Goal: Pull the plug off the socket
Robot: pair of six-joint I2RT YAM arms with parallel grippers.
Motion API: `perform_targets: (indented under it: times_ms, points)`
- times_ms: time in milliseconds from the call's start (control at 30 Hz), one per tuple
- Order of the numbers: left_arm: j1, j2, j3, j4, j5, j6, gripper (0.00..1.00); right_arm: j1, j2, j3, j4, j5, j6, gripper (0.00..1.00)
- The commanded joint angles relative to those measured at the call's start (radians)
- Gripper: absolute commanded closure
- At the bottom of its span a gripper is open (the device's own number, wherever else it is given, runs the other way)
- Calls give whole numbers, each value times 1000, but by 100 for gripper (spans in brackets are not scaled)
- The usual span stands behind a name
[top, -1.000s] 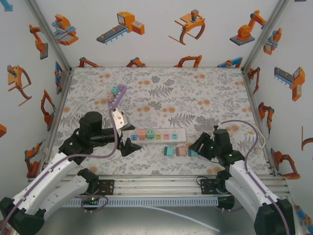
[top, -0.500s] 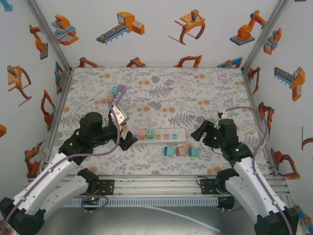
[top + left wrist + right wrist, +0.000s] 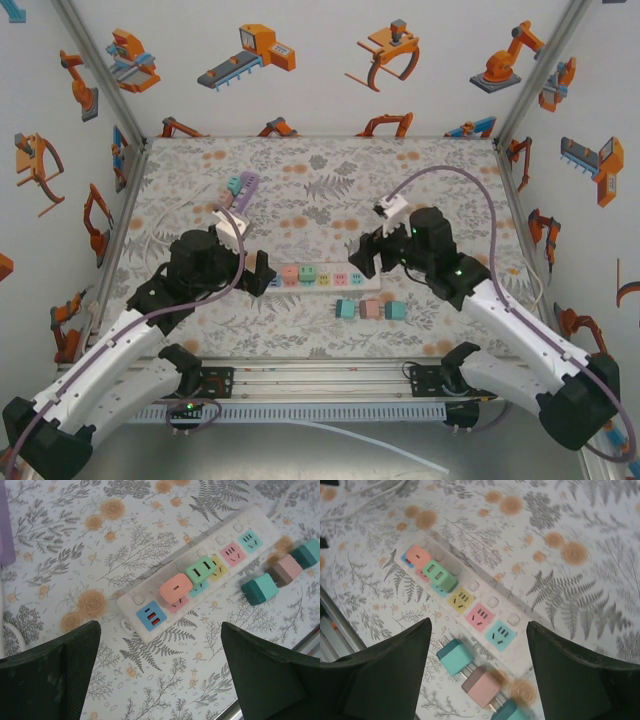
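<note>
Three loose plugs (image 3: pixel 370 309) lie on the table (image 3: pixel 450 190); a pink plug (image 3: pixel 175 588) and green plug (image 3: pixel 201 570) sit unpulled in the power strip (image 3: pixel 262 520), with the left gripper (image 3: pixel 160 630) and right gripper (image 3: pixel 479 625) hovering spread, empty.

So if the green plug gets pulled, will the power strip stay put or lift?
Likely lifts: the power strip looks light and unfastened. It looks stiff, so it should tilt up whole at the green plug.

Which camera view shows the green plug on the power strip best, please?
The left wrist view: the green plug sits large and sharp, its slots visible. The right wrist view shows it about as large; the top external view, a tiny block.
</note>
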Motion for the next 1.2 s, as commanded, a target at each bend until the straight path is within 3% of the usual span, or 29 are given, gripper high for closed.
perform_targets:
  times_ms: [0, 200, 400, 867, 1167]
  points:
    - [35, 20, 2, -11, -56, -153, 0, 63, 71, 67, 47, -90, -284, 30]
    - [99, 113, 53, -120, -80, -299, 1, 154, 220, 109, 95, -173, -577, 29]
    - [121, 214, 79, -141, -85, -354, 8, 182, 388, 176, 86, -196, -741, 30]
    - [133, 423, 73, -23, -35, -379, 24, 211, 675, 291, 69, -250, -740, 40]
    - [133, 513, 41, 51, -15, -392, 34, 220, 743, 314, 65, -255, -724, 55]
